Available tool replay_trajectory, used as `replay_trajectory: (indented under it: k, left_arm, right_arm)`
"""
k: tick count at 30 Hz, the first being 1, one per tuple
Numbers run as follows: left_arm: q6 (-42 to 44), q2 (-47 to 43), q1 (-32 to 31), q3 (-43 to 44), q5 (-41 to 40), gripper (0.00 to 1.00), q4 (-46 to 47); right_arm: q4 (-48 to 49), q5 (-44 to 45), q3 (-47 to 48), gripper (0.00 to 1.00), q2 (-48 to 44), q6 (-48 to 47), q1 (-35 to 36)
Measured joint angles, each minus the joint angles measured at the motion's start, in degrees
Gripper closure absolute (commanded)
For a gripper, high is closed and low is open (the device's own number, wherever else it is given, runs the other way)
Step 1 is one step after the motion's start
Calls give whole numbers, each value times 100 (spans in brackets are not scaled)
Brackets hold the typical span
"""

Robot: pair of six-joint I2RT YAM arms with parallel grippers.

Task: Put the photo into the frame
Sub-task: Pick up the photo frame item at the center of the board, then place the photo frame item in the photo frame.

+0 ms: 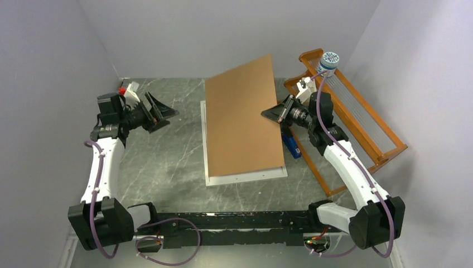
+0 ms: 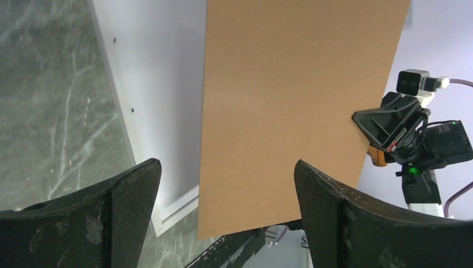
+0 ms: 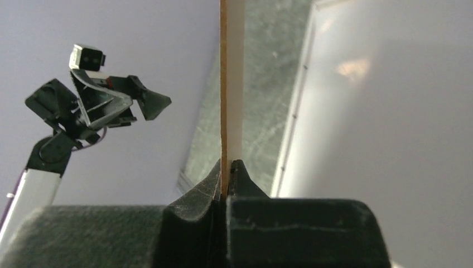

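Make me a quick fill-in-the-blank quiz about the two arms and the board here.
1. The right pincer is ___ tight on the edge of the flat brown rectangular backing board.
2. The left pincer stands wide ___, holding nothing.
3. The thin white-rimmed rectangular picture frame lies flat ___ the board.
Missing words: shut, open, under.

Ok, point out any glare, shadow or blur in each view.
Top view: even light, everything sharp. Left wrist view: board crisp, left gripper dark in shade. Right wrist view: a bright glare patch on the frame.
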Motion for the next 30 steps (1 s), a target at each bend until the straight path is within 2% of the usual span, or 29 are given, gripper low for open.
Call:
replay_trajectory:
  k: [7, 13, 22, 30]
  left_arm:
    - [-214, 647, -363, -1117, -138, 14, 632]
    - [-466, 1445, -1023, -1202, -560, 26, 1292]
    - [-452, 2728, -1545, -1005, -1161, 40, 1578]
    - [-398, 2957, -1628, -1093, -1248, 48, 1790]
  right_arm:
    - [-1342, -267, 444, 100, 520, -673, -223]
    - [-1799, -369, 975, 100, 1401, -1029, -315]
    - [-1759, -269, 1123, 100, 1825, -1060, -337]
    - [-933, -258, 872, 100, 1829, -977, -337]
